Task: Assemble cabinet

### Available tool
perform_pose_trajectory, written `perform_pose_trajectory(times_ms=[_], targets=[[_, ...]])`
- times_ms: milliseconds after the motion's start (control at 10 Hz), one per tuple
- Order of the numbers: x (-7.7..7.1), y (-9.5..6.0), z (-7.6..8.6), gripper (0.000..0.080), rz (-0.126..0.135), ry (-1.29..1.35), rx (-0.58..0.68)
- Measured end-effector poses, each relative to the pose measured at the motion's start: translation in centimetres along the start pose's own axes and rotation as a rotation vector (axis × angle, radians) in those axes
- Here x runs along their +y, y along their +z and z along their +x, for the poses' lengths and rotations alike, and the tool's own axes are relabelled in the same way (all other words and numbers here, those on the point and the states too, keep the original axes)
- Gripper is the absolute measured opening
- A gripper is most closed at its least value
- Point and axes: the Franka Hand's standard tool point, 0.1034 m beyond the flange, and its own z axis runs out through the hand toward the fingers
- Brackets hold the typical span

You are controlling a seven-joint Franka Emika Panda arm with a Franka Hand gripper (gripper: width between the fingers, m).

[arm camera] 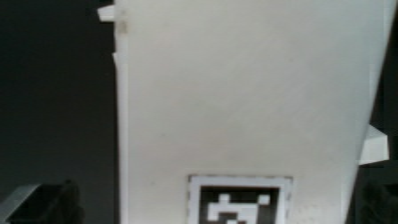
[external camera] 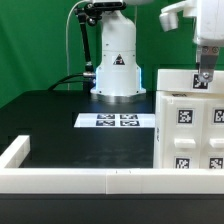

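Observation:
The cabinet [external camera: 190, 120] is a big white box with square black-and-white tags, standing at the exterior view's right. My gripper [external camera: 203, 76] hangs straight down over its top face, right by a tag [external camera: 200, 83] there. In the wrist view the cabinet's white face [arm camera: 240, 100] fills the frame, with one tag [arm camera: 238, 201] low down. My gripper [arm camera: 210, 205] has its dark fingers [arm camera: 45, 203] set wide apart at either side of that face, with a dark gap between the finger and the white edge. The jaws hold nothing.
The marker board [external camera: 120, 121] lies flat on the black table in front of the robot base [external camera: 115, 65]. A long low white border rail [external camera: 90, 181] runs along the near edge and turns up the exterior view's left [external camera: 14, 152].

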Motion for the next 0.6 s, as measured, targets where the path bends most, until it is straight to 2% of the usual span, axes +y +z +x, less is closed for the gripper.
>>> perform_pose_trajectory(times_ms=[200,600], targets=[[0.04,-0.05,0.0,0.0547,-0.001,0.017,0.0],[0.07,-0.03,-0.12,0.055,0.0,0.06,0.0]])
